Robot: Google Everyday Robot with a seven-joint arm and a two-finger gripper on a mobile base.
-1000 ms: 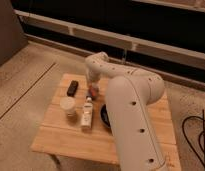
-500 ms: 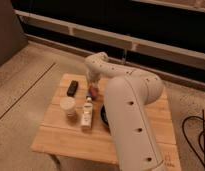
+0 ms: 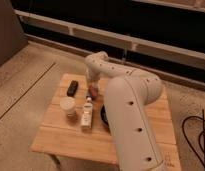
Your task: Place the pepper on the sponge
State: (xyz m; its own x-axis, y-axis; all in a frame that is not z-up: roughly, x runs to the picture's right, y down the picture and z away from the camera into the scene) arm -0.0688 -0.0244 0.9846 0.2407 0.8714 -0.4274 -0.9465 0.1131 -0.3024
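Note:
My gripper (image 3: 92, 88) hangs low over the back middle of the wooden table (image 3: 61, 137), at the end of the white arm that curves in from the lower right. Right at its tip shows the small red-orange pepper (image 3: 94, 92). Beside it, a sliver of the blue-grey sponge (image 3: 89, 89) peeks out, mostly hidden under the gripper. I cannot tell whether the pepper rests on the sponge, but my opening gripper is not holding it.
A black rectangular block (image 3: 72, 88) lies at the table's back left. In front of the gripper stand a white cup (image 3: 68, 105) and a white bottle (image 3: 87, 111). A black bowl (image 3: 103, 114) is half hidden behind my arm. A cable (image 3: 196, 132) lies on the floor at right.

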